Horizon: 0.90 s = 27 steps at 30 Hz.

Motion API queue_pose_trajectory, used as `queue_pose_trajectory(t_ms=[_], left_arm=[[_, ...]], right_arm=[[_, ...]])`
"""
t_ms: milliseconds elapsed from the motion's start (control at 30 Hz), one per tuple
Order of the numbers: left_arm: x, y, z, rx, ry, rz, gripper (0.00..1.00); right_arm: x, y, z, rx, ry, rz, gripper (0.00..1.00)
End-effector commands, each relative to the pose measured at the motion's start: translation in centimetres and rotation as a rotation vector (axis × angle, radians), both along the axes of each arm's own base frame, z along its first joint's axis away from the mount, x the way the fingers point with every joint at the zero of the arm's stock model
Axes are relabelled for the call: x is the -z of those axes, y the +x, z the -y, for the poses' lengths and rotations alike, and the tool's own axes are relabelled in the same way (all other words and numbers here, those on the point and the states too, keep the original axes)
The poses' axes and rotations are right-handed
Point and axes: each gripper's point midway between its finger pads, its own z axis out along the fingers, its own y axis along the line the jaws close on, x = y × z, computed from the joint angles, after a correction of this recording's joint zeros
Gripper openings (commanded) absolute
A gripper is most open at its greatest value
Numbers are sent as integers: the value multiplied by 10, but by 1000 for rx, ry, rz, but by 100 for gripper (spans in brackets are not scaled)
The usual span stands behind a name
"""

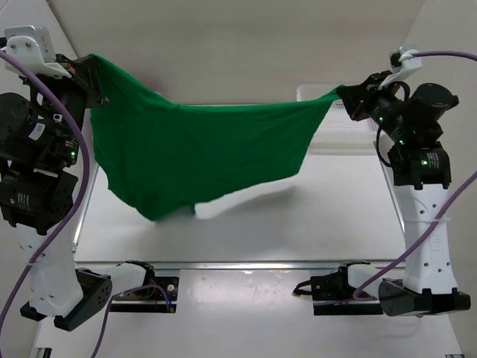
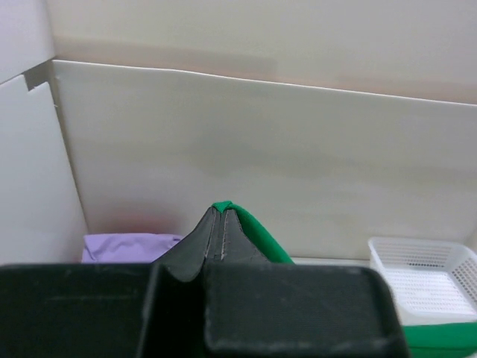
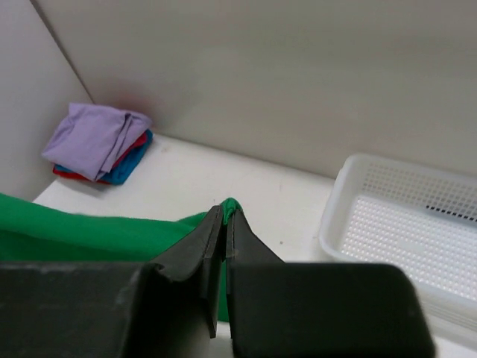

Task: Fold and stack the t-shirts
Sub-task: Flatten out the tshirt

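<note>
Top external shows the left gripper (image 1: 88, 66) raised high at the left, clenched on one top corner of the green t-shirt (image 1: 201, 149). In the left wrist view only a sliver of green shows between its closed fingertips. Behind it, in the far left corner of the desk (image 1: 335, 216), lies the folded stack: the lavender shirt (image 3: 100, 134) on top, with the red one (image 3: 71, 173) and the blue one (image 3: 128, 165) beneath. The green shirt hangs stretched in the air between the arms, sagging deeper on the left; whether its lowest fold touches the desk I cannot tell. At the right, the right gripper (image 1: 344, 95) pinches the opposite corner, jaws closed on cloth. The white mesh basket (image 3: 417, 224) sits behind it.

Both holds look thin, so a hard outward pull could slip a corner free. The uneven hang could also bunch the left side when it is lowered.

Count: one green shirt aloft, three folded shirts, one basket, two grippers.
</note>
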Motion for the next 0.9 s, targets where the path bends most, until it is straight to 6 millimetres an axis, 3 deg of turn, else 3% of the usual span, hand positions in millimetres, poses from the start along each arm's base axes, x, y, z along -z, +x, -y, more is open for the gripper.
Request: queue_pose_trajectory(t_ms=[0,167,233,367,533,667,733,767,800,867], left_arm=[[1,-1,-13,-79,11,-5,0],[13,26,-14,-97,22,-54,0],[22,51,-11,-96,33,-91,0],[32,97,-12,-95,42,-139,0],[54,170,-16,-96,25,-192,0],[50,201,-28,-67,3,-152,0],[37,200,-27,-31,-14,-104,0],[30,202,-40,-43,-23,-75,0],[12,195,-39,-23,-23,-16,0],[-12,183,-37,8,-30,64,0]], right_arm=[[-40,-13,6,6,22,110,0],[-41,-3,13,4,30,108,0],[-33,13,7,-11,29,82,0],[-15,52,-9,-38,5,38,0],[-14,106,-29,-60,-33,43,0],[-19,145,-39,-47,-81,72,0],[-44,160,-42,-44,-96,129,0],[-56,160,-45,-40,-98,162,0],[-72,163,-44,-35,-96,204,0],[-105,155,-39,-21,-78,304,0]])
